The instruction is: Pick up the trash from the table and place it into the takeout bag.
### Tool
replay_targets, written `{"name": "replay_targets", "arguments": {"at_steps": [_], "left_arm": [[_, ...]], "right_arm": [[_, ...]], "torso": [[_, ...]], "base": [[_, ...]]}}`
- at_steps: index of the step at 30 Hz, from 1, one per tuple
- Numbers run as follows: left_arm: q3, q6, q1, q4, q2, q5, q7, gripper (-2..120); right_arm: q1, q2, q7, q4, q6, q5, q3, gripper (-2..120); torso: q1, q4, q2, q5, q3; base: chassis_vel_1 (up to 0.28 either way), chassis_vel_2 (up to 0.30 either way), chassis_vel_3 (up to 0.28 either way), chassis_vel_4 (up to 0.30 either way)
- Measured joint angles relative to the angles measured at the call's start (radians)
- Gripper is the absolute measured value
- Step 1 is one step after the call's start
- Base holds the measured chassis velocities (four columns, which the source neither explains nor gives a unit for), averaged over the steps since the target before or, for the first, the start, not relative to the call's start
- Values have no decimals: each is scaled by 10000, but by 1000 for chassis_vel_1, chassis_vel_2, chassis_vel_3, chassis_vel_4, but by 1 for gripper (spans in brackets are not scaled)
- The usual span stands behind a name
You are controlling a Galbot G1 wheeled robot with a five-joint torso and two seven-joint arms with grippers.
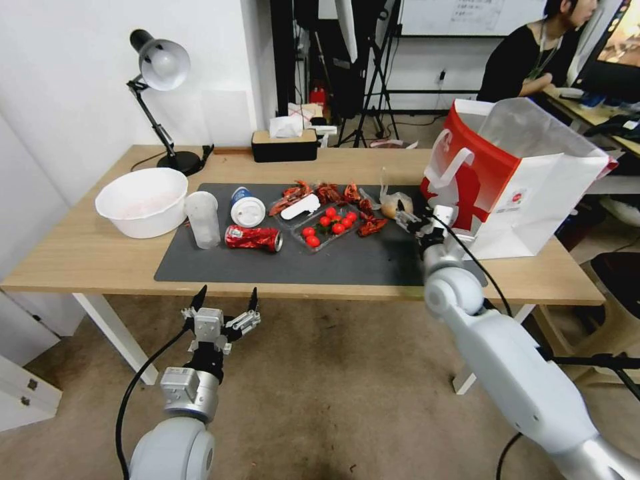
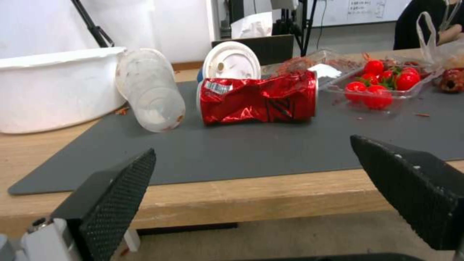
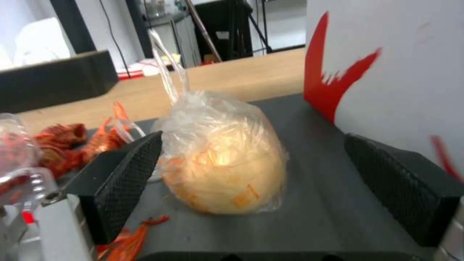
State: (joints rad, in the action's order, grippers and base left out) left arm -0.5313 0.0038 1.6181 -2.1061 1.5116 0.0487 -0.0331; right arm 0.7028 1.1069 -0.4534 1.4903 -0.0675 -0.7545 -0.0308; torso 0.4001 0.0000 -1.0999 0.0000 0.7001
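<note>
While the right claw [image 3: 251,174] stands open astride the knotted plastic bag [image 3: 220,159], bag lies dead ahead on the tabletop [image 1: 80,253] mat | takeout bag [image 1: 527,180] just beside | left claw [image 1: 225,301] open, off the front edge.

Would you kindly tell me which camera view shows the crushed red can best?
The left wrist view: the crushed red can lies close and central on the mat, dents and label plain. The head view shows it small, beside the clear plastic cup. The right wrist view faces the knotted bag instead.
</note>
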Motion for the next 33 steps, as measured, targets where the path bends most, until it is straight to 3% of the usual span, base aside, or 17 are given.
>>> {"name": "replay_targets", "arguments": {"at_steps": [18,23,33], "left_arm": [[-45,-41,-38,95,12,9,17,100],[-65,-76,-59,165,10,20,23,100],[-130,-241,-47,250,5,48,42,100]], "right_arm": [[-604,260,-92,-756,-72,15,375,93],[-867,448,4,-1057,-13,88,564,78],[-1534,796,-554,-1867,-789,104,952,44]], "torso": [[0,-1,0,-1,0],[0,0,0,-1,0],[-1,1,0,0,-1]], "base": [[0,0,0,0],[0,0,0,0],[0,0,0,0]]}}
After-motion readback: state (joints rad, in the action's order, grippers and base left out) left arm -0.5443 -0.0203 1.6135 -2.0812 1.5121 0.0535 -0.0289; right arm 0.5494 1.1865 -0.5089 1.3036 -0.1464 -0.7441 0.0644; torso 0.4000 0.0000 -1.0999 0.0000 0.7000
